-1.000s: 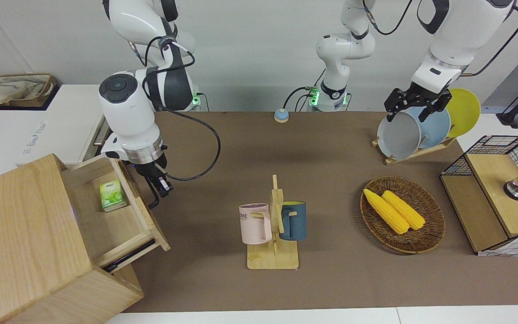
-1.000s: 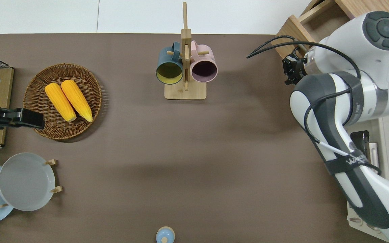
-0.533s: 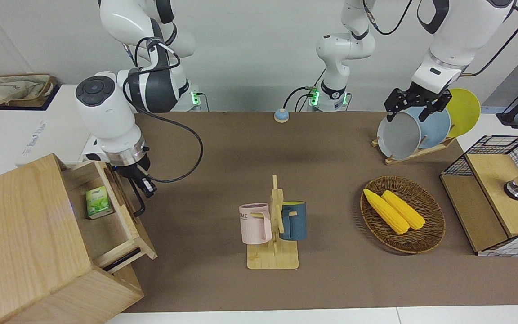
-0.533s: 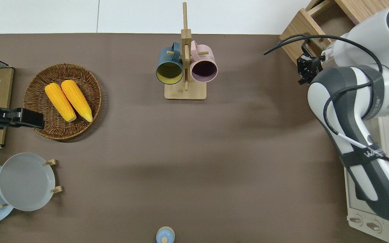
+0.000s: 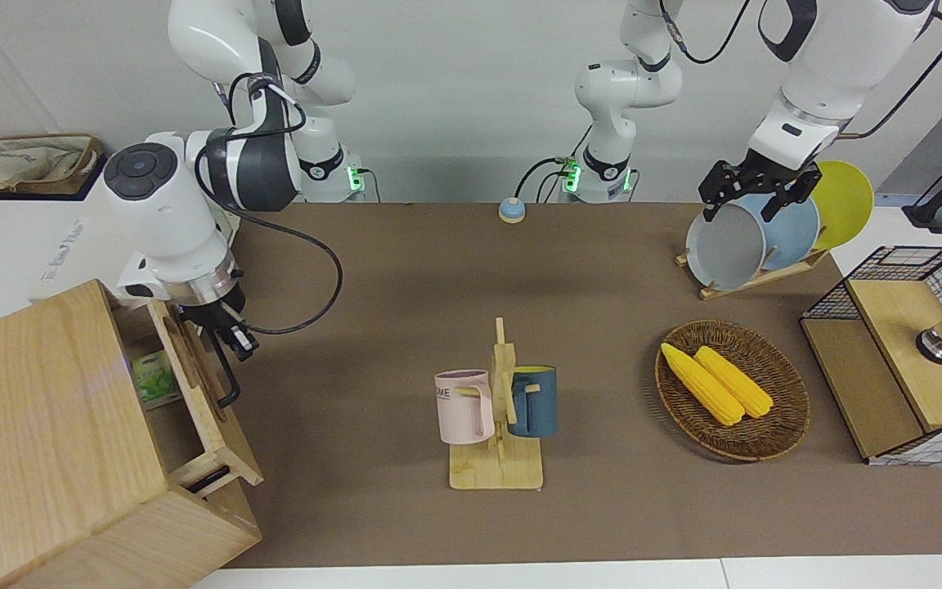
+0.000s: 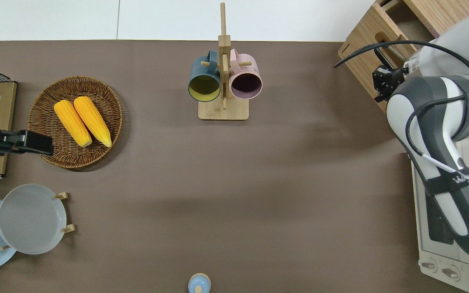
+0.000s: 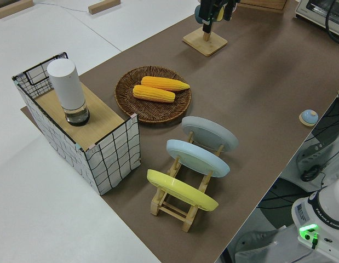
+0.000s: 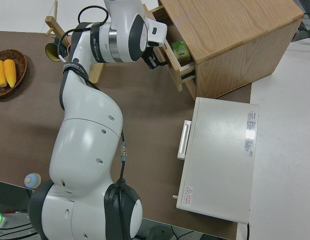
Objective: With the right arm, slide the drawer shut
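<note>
The drawer [image 5: 222,433] of pale wood sticks partly out of the wooden cabinet [image 5: 46,425] at the right arm's end of the table. Its black bar handle [image 5: 226,372] faces the table's middle. A green box [image 5: 148,378] lies inside it. My right gripper [image 5: 230,331] is shut and rests against the drawer's front board beside the handle. It also shows in the overhead view [image 6: 382,81] against the drawer [image 6: 360,49], and in the right side view [image 8: 153,59] at the drawer [image 8: 176,70]. The left arm is parked.
A wooden mug rack [image 5: 497,409] with a pink and a blue mug stands mid-table. A wicker basket [image 5: 773,433] holds two corn cobs. A plate rack [image 5: 753,237], a wire-mesh box [image 5: 904,360], a blue bell [image 5: 511,210] and a white appliance [image 8: 220,160] are around.
The drawer has slid farther into the cabinet. My right gripper moved with its front board toward the right arm's end of the table. The left arm has not moved.
</note>
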Robot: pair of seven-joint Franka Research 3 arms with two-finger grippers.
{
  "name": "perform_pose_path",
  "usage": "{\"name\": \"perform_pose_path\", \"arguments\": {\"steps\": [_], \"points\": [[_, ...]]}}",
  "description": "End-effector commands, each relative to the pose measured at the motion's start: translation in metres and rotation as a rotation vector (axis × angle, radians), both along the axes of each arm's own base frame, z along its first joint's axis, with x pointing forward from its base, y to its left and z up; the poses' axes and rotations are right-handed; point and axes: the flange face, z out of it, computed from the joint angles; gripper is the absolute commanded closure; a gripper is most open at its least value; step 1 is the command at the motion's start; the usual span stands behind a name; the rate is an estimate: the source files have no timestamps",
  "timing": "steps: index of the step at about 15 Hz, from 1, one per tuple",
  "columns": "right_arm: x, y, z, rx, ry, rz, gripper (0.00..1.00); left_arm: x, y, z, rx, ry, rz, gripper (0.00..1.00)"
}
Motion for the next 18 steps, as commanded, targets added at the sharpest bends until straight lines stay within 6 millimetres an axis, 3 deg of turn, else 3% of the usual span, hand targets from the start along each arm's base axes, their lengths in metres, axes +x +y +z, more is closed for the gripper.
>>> {"name": "perform_pose_path", "arguments": {"steps": [1, 6, 18], "points": [[0.005, -0.023, 0.001, -0.009, 0.009, 0.039, 1.000, 0.002, 0.001, 0.003, 0.016, 0.006, -0.011, 0.01], [0.005, -0.046, 0.003, -0.012, 0.007, 0.062, 1.000, 0.002, 0.001, 0.003, 0.016, 0.006, -0.009, 0.01], [0.007, -0.067, 0.000, -0.045, 0.012, 0.101, 1.000, 0.002, 0.001, 0.003, 0.016, 0.006, -0.011, 0.01]]}}
